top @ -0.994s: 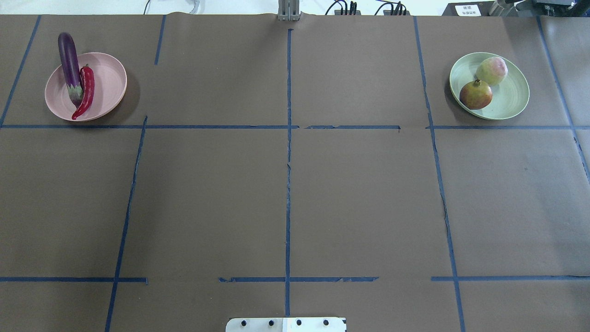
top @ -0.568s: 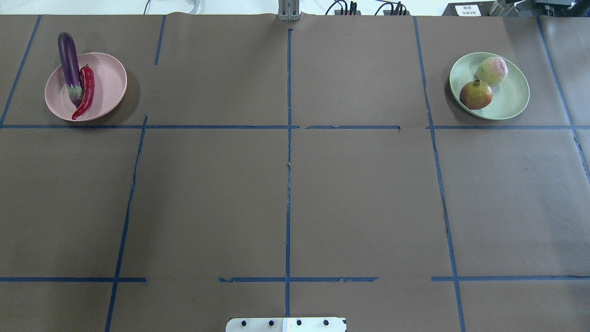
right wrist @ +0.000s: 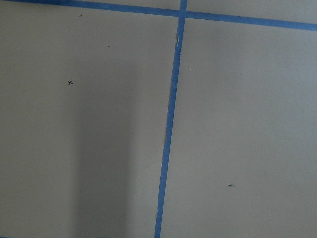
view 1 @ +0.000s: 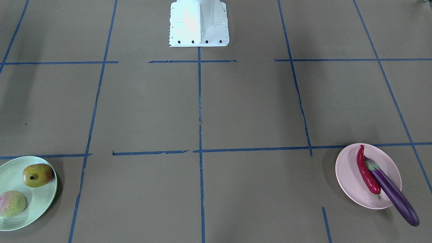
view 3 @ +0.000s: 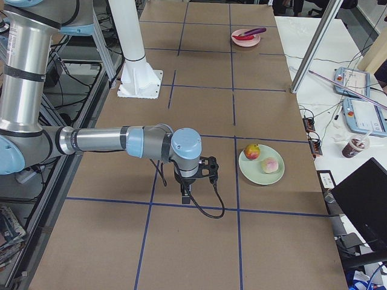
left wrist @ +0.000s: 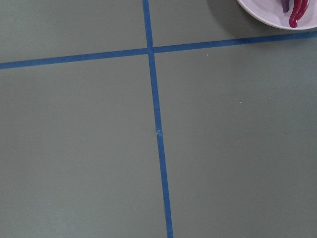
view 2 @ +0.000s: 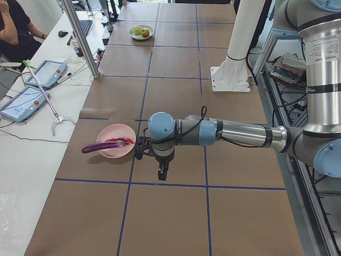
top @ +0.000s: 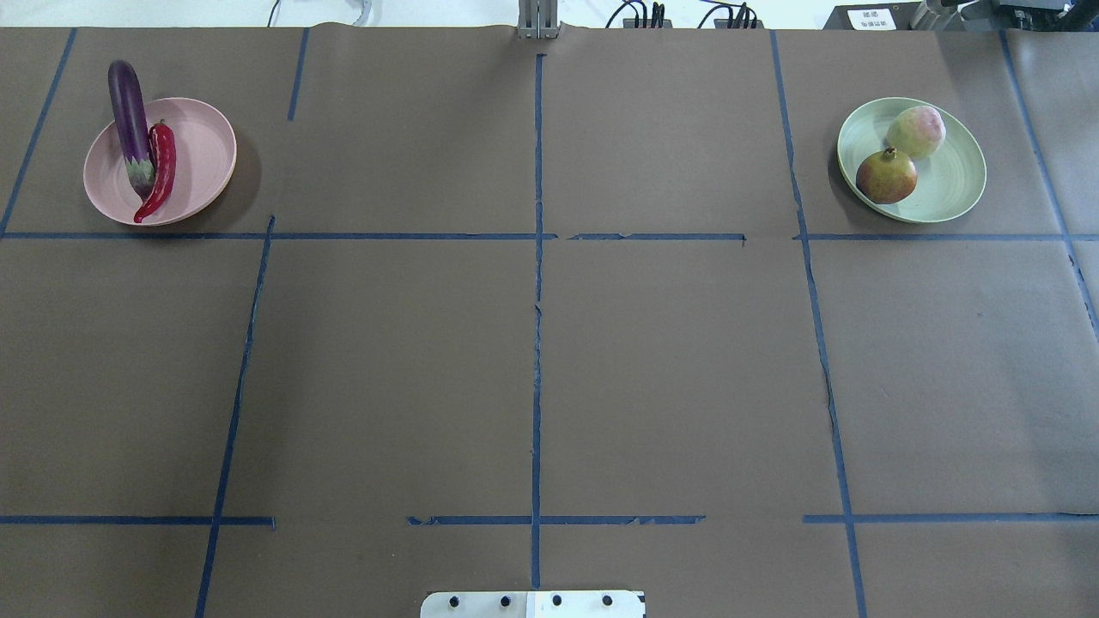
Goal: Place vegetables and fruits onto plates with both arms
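Observation:
The purple eggplant (top: 129, 112) and the red chili (top: 160, 167) lie on the pink plate (top: 202, 146) at the far left; the eggplant's tip overhangs the rim. The pomegranate-like fruit (top: 886, 175) and the peach-like fruit (top: 916, 131) sit on the mint green plate (top: 957, 184) at the far right. Both arms are out of the overhead view. In the exterior left view my left gripper (view 2: 162, 173) hangs above the table near the pink plate (view 2: 112, 153). In the exterior right view my right gripper (view 3: 186, 196) hangs beside the green plate (view 3: 261, 174). I cannot tell whether either is open or shut.
The white base block (view 1: 199, 23) stands at the table's near middle edge. Blue tape lines cross the brown table cover. A side table with tablets (view 2: 32, 85), a metal post (view 2: 80, 37) and a seated person (view 2: 13, 26) are beyond the far edge.

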{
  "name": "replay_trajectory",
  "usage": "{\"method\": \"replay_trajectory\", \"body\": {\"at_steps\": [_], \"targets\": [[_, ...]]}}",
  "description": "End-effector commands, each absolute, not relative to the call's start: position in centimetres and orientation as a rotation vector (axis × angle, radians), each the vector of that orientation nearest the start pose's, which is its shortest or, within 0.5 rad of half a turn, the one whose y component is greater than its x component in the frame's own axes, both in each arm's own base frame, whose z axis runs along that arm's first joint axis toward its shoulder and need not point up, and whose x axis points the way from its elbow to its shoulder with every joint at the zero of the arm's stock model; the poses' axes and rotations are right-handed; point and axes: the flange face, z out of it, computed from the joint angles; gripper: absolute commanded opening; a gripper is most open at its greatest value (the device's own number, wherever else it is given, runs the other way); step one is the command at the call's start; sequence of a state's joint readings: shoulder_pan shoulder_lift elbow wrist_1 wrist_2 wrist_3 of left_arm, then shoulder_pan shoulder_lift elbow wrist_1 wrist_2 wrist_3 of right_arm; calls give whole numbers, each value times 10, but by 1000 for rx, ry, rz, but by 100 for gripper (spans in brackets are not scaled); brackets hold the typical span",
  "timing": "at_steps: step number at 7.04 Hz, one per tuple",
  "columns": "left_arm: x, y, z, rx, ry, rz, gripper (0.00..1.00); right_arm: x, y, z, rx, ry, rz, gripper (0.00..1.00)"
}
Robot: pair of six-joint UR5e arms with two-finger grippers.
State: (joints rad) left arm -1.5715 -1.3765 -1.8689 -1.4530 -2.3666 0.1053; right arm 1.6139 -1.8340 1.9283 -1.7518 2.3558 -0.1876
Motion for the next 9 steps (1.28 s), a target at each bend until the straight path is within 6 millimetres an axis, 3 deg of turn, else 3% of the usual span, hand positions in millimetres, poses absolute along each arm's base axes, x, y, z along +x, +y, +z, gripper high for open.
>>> {"method": "replay_trajectory", "body": {"at_steps": [1,3,4,6,9], "targets": [[-63,-398,617,13,761,88,100,77,-370,616,5,-788,-104,100],[-63,-401,620,6,769,86,100,76,-371,615,6,-788,-106,100],[-63,-400,606,27,771,94,100,76,-371,615,9,-788,-108,100],[-62,-401,603,43,782,107,100,76,-371,616,6,-788,-108,100],[-61,-401,608,34,782,105,100,74,-371,614,9,-787,-114,100]]}}
